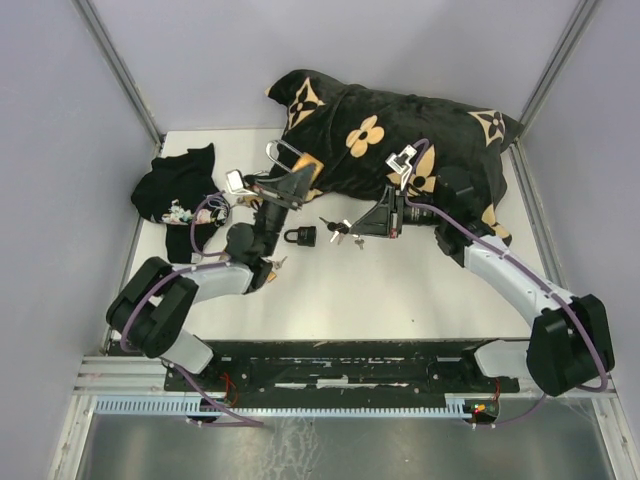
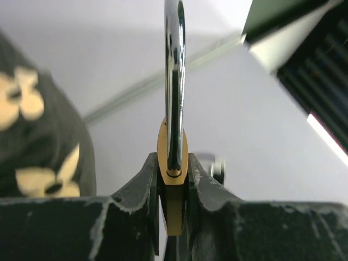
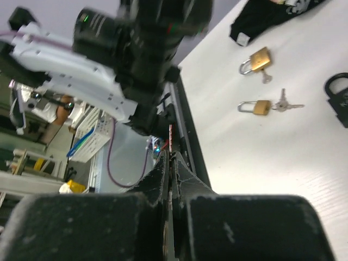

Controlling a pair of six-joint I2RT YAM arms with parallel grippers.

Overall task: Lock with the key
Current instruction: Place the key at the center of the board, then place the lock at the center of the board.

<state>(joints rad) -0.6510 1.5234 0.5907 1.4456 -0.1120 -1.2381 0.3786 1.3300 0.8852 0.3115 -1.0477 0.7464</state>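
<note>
Overhead view, two wrist close-ups

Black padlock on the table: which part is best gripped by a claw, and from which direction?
Probably its body, from straight above. The black padlock lies flat on the table with its shackle pointing left, so fingers can close across the body's two narrow side edges. The thin shackle offers less hold.

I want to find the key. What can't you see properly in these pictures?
Left wrist: the brass padlock keyhole, hidden between the fingers.
Right wrist: thin sliver in the right gripper, edge-on; key or not, unclear.
Right wrist: black padlock, cut off by the right edge.
</note>
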